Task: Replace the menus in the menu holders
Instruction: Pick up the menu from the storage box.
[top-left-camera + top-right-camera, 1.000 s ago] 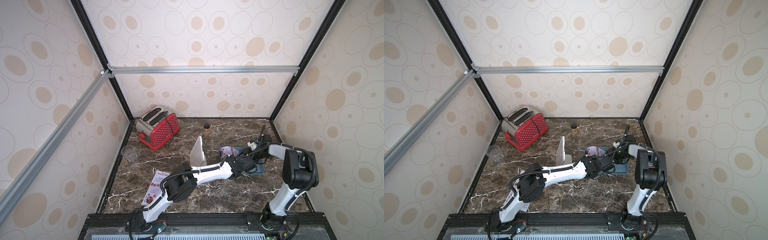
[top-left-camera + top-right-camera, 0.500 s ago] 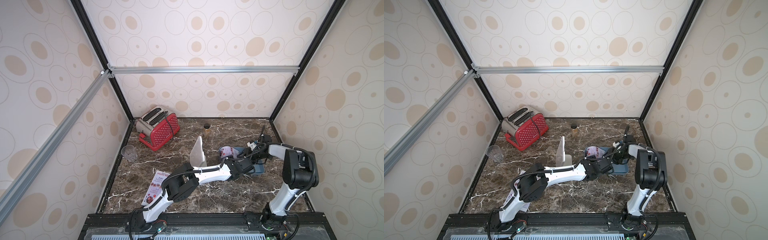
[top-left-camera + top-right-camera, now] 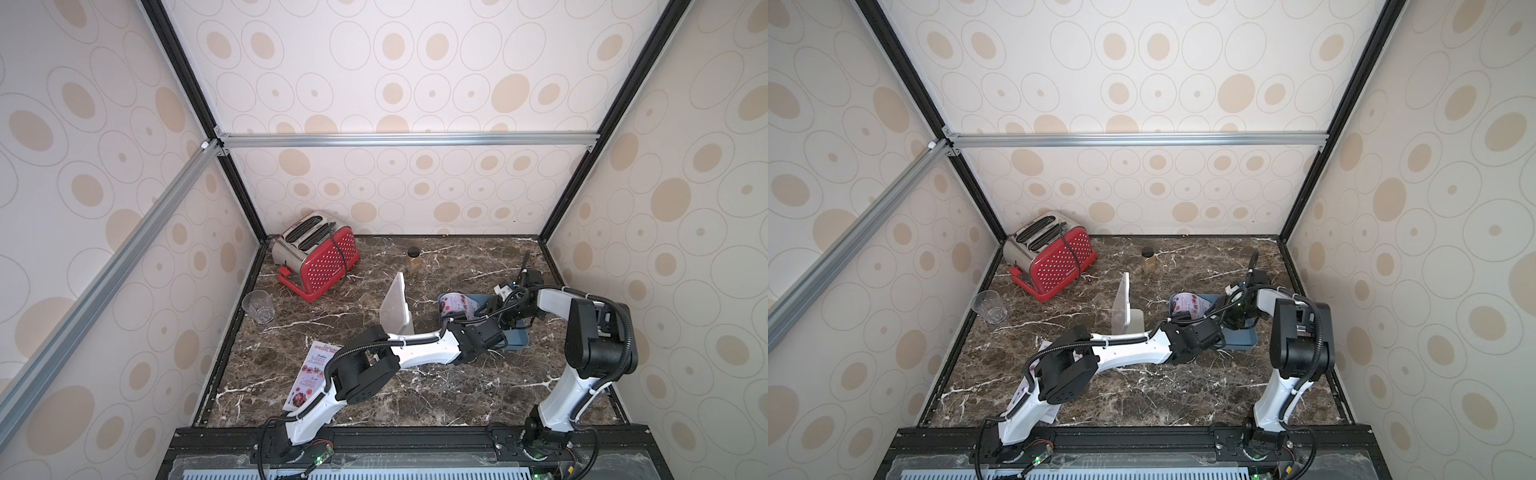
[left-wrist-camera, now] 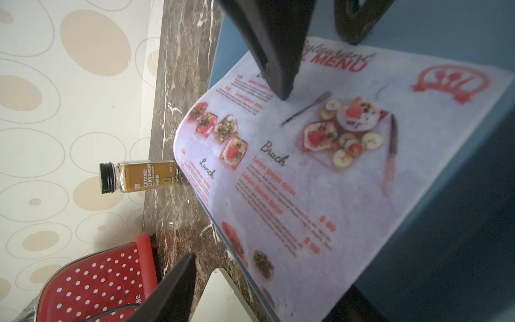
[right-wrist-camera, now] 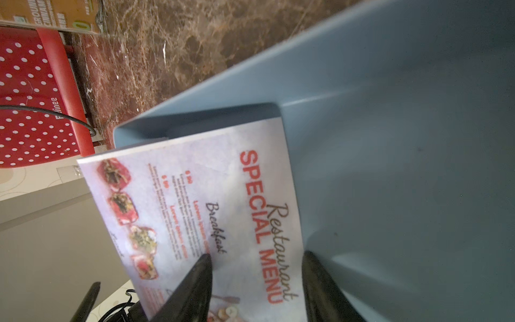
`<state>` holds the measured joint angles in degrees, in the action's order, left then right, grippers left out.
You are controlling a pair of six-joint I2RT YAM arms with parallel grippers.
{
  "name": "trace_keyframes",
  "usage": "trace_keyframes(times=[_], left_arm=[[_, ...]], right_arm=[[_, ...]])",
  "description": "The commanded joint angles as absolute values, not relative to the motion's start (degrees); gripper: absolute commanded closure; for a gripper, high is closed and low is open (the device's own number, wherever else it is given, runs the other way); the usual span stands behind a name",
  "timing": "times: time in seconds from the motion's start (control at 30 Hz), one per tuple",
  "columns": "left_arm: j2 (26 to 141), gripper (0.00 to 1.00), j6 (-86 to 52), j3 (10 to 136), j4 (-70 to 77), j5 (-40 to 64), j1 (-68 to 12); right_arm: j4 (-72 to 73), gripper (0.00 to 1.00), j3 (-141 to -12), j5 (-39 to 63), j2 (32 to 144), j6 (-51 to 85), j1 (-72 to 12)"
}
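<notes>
Through the right wrist camera I see the right gripper (image 5: 257,254) with its fingers spread and nothing nipped between them. One tip rests on the printed face of the menu (image 5: 195,200) beside the word "Breakfast". The other sits just off the sheet's heading edge, above the floor of the blue-grey tray (image 5: 390,139), so the red "SPECIAL MENU" heading lies in the gap. The sheet curls: its heading end is down in the tray at those fingers, and its far end rises over the tray's rim. My left gripper (image 4: 273,271) faces them from the opposite side, fingers also wide apart and closed on nothing. One finger (image 4: 172,284) is out over the marble table (image 4: 184,83); its partner is mostly hidden beneath the raised end of the sheet, so that curled end sits between the two. I cannot tell whether the hidden finger touches the paper. Past the left fingertips stand a cinnamon jar (image 4: 145,177) and a red dotted toaster (image 4: 92,284). In both top views the white menu holder (image 3: 392,307) (image 3: 1121,303) stands upright on the table near the left wrist, apart from the tray. A second menu (image 3: 311,374) lies flat well behind the left fingers, partly under that arm's elbow.
</notes>
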<state>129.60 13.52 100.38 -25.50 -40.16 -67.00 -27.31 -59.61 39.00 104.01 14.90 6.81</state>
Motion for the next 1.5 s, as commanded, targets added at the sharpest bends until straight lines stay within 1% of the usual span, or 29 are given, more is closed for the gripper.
trace_keyframes(times=[0.0, 0.07, 0.4, 0.57, 0.73, 0.8, 0.87, 0.93, 1.0, 1.1, 1.17, 1.33, 1.4, 1.47], left_arm=[[131.47, 0.38, 15.56, 100.02, -23.58, -41.92, -66.74], [131.49, 0.43, 15.62, 99.72, -23.02, -41.92, -66.73], [131.47, 0.78, 16.00, 98.11, -19.92, -43.55, -66.62], [131.11, 0.91, 15.84, 97.74, -18.25, -45.02, -66.49], [128.87, 1.00, 15.10, 97.65, -15.32, -46.79, -66.57], [126.91, 1.00, 14.07, 97.39, -13.57, -47.17, -66.50], [125.10, 1.00, 12.82, 97.61, -12.71, -47.53, -66.49], [123.22, 1.00, 10.78, 98.11, -12.82, -47.59, -66.57], [121.02, 1.00, 9.22, 98.13, -12.40, -47.21, -66.62], [118.34, 1.00, 7.56, 97.83, -11.90, -47.03, -66.62], [116.98, 1.00, 7.25, 97.44, -11.47, -46.61, -66.62], [114.93, 1.00, 6.97, 96.72, -11.05, -46.32, -66.71], [114.32, 1.00, 6.86, 96.42, -10.69, -45.97, -66.78], [113.65, 1.00, 6.34, 96.22, -10.55, -45.92, -66.81]], right_arm=[[-30.21, 0.46, -60.54, 38.42, 104.78, 13.97, 6.75], [-30.32, 0.46, -60.82, 38.42, 104.58, 14.06, 6.75], [-31.88, 0.46, -62.38, 39.17, 101.24, 15.59, 6.97], [-31.98, 0.45, -62.51, 40.49, 97.22, 18.50, 8.57], [-33.00, 0.42, -62.24, 38.16, 89.14, 22.41, 10.92], [-35.06, 0.40, -62.48, 35.21, 84.56, 24.40, 11.50], [-37.89, 0.35, -62.86, 30.87, 79.91, 26.63, 11.59], [-40.01, 0.33, -62.95, 27.16, 74.77, 29.15, 11.61], [-42.28, 0.28, -63.33, 24.09, 69.75, 31.43, 11.69], [-46.25, 0.14, -63.84, 20.15, 63.86, 35.35, 11.85], [-47.13, 0.10, -63.81, 21.06, 61.09, 38.26, 11.87], [-43.60, 0.01, -61.40, 29.84, 57.73, 48.00, 11.87], [-43.07, 0.00, -60.12, 32.67, 56.92, 54.17, 11.87], [-42.24, 0.00, -58.73, 32.79, 54.93, 61.13, 11.87]])
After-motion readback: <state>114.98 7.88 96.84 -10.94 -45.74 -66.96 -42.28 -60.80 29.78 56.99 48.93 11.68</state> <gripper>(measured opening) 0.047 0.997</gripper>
